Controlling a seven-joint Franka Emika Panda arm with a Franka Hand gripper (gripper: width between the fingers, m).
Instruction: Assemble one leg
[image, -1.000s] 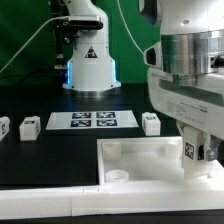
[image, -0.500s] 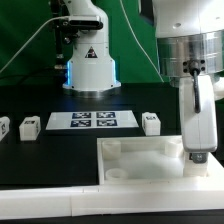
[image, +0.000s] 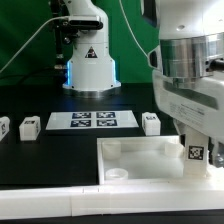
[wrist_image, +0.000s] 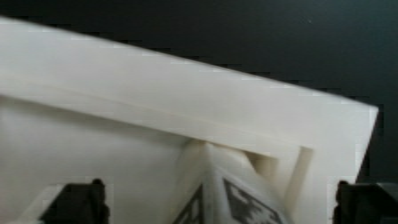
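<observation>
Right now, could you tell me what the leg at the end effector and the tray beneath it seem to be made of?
The leg: apparently white plastic with a matte finish, judging by its even, dull surface; the black-and-white tag on its face looks printed. The tray: seemingly the same matte white plastic, with thick walls, soft shading and no glare. The tabletop: black and dull, material unclear.
</observation>
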